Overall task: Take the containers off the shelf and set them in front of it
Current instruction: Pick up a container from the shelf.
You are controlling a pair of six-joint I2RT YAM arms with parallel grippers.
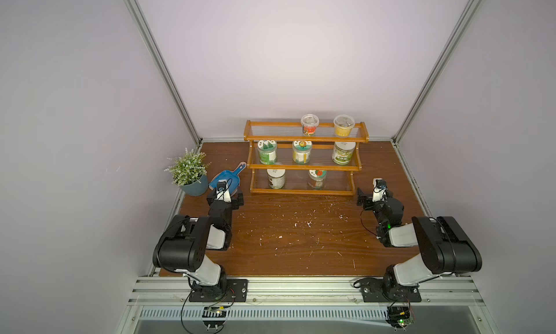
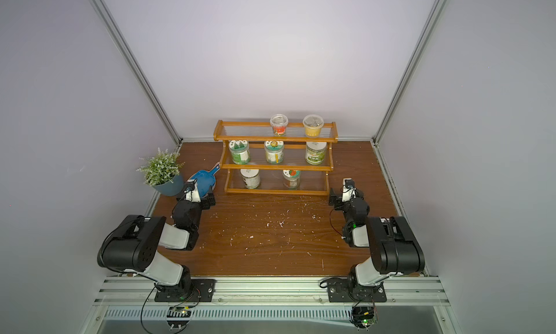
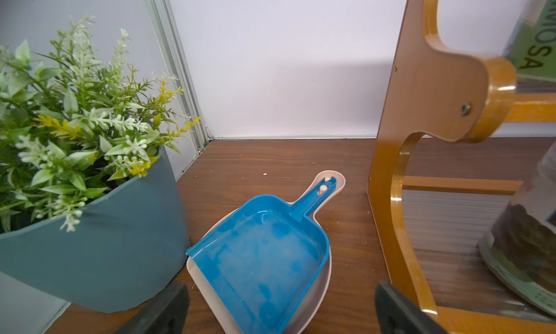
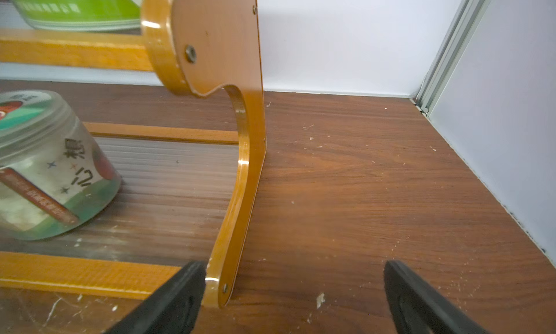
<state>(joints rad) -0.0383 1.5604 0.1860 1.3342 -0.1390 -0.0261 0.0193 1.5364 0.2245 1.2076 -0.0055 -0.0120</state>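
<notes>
The orange-brown shelf stands at the back of the table in both top views, with several containers on it. Two clear-lidded cups sit on the top tier, three jars on the middle tier and two jars on the bottom tier. My left gripper hangs open by the shelf's left end, over the dustpan, with nothing between its fingers. By the right end my right gripper is open and empty, one fingertip close to the shelf's side panel. The bottom-tier jar is beside it.
A blue-grey plant pot and a blue dustpan stand left of the shelf, by the left wall. White specks lie scattered over the brown tabletop in front of the shelf. Walls enclose the table at the back and both sides.
</notes>
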